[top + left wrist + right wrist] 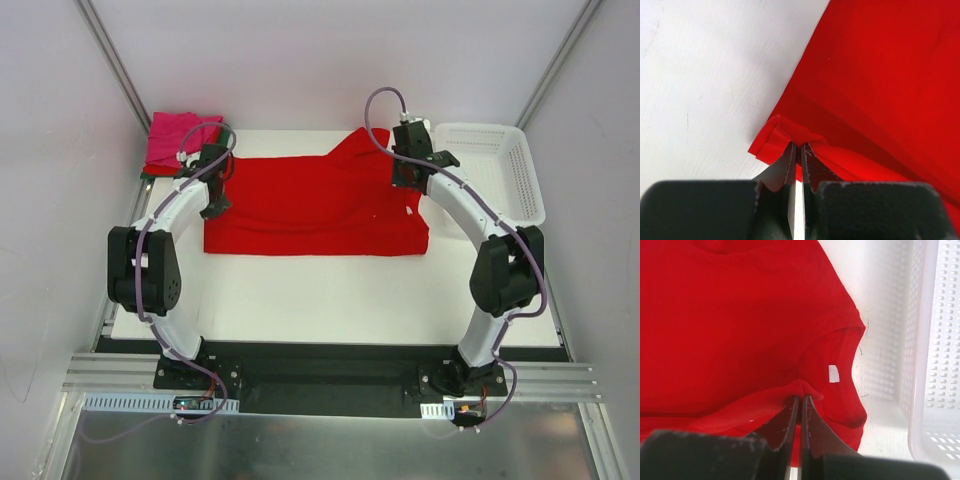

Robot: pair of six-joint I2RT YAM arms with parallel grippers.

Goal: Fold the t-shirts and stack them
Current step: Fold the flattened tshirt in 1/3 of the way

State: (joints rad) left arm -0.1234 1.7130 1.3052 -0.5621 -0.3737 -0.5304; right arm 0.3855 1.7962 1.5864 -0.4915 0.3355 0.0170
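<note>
A large bright red t-shirt (315,205) lies spread across the white table, partly folded. My left gripper (214,205) is shut on a pinch of its left edge, where the cloth (790,132) bunches at the fingertips (798,146). My right gripper (405,175) is shut on a fold of the red t-shirt (740,325) beside the neck opening with its white label (833,373). A magenta pink t-shirt (172,140) lies folded at the far left corner, with a dark green edge (150,176) under it.
A white plastic lattice basket (495,170) stands at the far right of the table, right beside the right gripper, its wall (935,355) filling the right side of the wrist view. White walls enclose the table on three sides.
</note>
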